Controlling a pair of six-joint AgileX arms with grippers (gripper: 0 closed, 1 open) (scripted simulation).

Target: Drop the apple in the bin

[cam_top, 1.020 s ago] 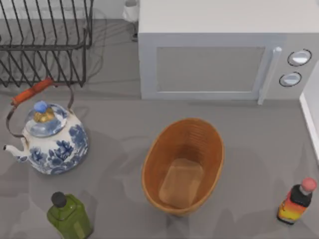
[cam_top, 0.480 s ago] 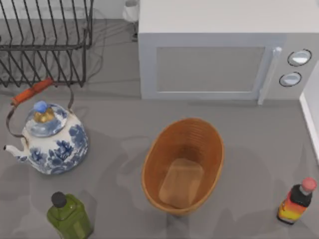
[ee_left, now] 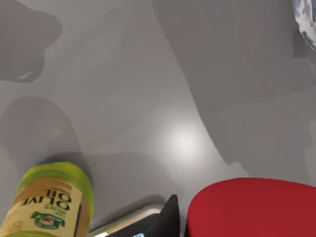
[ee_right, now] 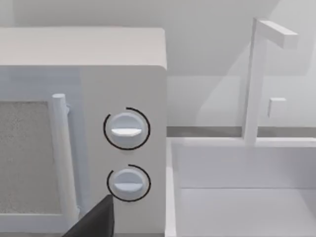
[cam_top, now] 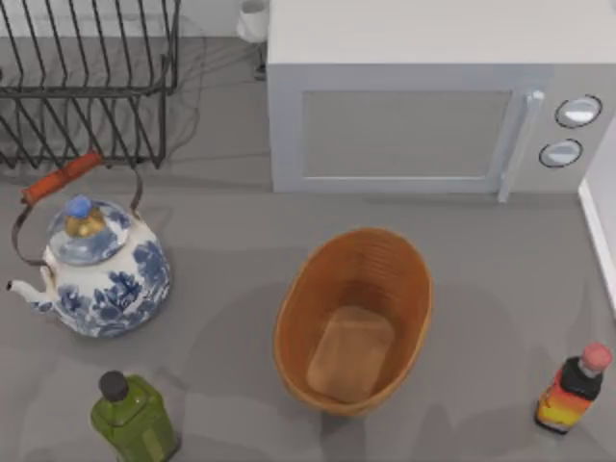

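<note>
Orange-brown and ribbed, the bin (cam_top: 353, 320) stands empty near the middle of the grey table (cam_top: 231, 250) in the top view, its lighter flat bottom bare. Behind it is a white microwave (cam_top: 423, 96) with two dials at its right end. To the left stands a blue-and-white teapot (cam_top: 96, 269) with a red-wrapped handle, and behind that a black wire rack (cam_top: 87, 77). A green oil bottle (cam_top: 133, 419) sits at the near left edge, well apart from the bin, and a red-capped bottle (cam_top: 575, 388) stands at the near right.

In the left wrist view, the apple (ee_left: 252, 207) shows as a broad red curve close to the camera, above the grey table. A dark finger (ee_left: 165, 222) of the left gripper lies just beside it, touching or nearly so; whether the jaws are clenched on the fruit I cannot tell. The oil bottle's yellow label and green body stand on the table nearby, and a sliver of the teapot shows at the frame's corner.

In the right wrist view, the microwave's handle and dials face the camera, with a white sink (ee_right: 237, 187) and its faucet (ee_right: 259, 74) just beside the microwave. A dark finger (ee_right: 96, 222) of the right gripper shows at the frame's edge; its jaws' state cannot be told.
</note>
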